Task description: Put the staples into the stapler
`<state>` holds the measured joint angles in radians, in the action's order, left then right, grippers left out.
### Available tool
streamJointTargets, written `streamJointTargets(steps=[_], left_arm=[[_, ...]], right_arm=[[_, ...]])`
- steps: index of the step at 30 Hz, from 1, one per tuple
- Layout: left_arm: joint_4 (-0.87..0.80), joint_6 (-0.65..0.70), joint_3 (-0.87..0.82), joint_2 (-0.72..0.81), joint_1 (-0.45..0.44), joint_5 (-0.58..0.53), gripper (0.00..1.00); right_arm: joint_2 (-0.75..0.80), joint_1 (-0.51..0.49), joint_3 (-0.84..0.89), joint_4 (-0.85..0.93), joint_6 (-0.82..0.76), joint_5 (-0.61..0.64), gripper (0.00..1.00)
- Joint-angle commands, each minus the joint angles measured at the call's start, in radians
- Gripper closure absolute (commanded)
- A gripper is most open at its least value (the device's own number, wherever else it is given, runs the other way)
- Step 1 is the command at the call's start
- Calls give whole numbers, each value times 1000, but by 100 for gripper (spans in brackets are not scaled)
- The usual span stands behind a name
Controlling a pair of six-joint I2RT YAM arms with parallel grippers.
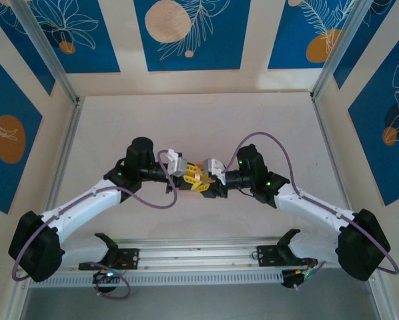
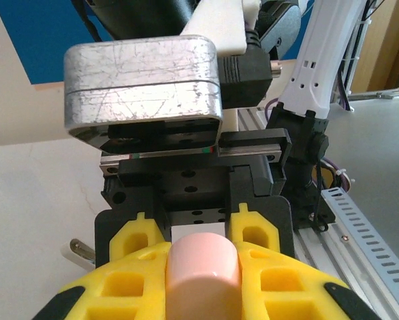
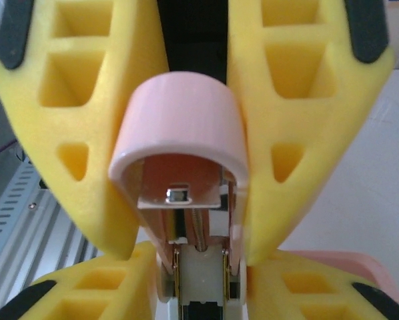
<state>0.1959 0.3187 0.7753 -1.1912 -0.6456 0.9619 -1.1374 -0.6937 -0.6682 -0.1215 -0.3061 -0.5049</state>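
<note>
The pink stapler (image 1: 198,175) hangs above the middle of the table, between both grippers. My left gripper (image 1: 188,179) is shut on one rounded end of the stapler (image 2: 203,270), its yellow fingers (image 2: 119,287) pressed to both sides. My right gripper (image 1: 211,176) faces it, its yellow fingers (image 3: 289,133) closing on both sides of the stapler's lower part. Under the lid I see the spring and the white magazine channel (image 3: 199,273). The staples are out of view.
The bare pale table (image 1: 199,127) stretches behind the arms, fenced by aluminium posts (image 1: 66,80) at the sides. A metal rail (image 1: 199,257) runs along the near edge. A small silver piece (image 2: 79,248) lies on the table. A pink edge (image 3: 346,261) shows low on the right.
</note>
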Motion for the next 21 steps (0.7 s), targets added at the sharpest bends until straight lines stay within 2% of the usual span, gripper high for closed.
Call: streamJointTargets(steps=[1, 3, 7, 8, 11, 14, 19, 21], left_arm=[[52, -20, -8, -2, -10, 28, 81], [62, -28, -16, 2, -11, 8, 74], [47, -40, -24, 19, -10, -93, 61], [30, -42, -24, 26, -10, -129, 53], [5, -55, -31, 43, -10, -254, 36], [6, -71, -48, 56, -10, -366, 25], [20, -87, -69, 42, -10, -451, 22], [17, -92, -64, 23, -10, -466, 22]], right_arm=[[13, 3, -21, -6, 18, -27, 71], [23, 13, -15, -5, 42, -17, 76], [56, 57, 10, 5, 147, 23, 77], [67, 81, 14, 23, 195, 27, 77], [109, 153, 7, 126, 317, 70, 77], [142, 230, -26, 292, 397, 150, 77], [118, 415, -97, 556, 575, 299, 81], [77, 500, -116, 628, 624, 311, 82]])
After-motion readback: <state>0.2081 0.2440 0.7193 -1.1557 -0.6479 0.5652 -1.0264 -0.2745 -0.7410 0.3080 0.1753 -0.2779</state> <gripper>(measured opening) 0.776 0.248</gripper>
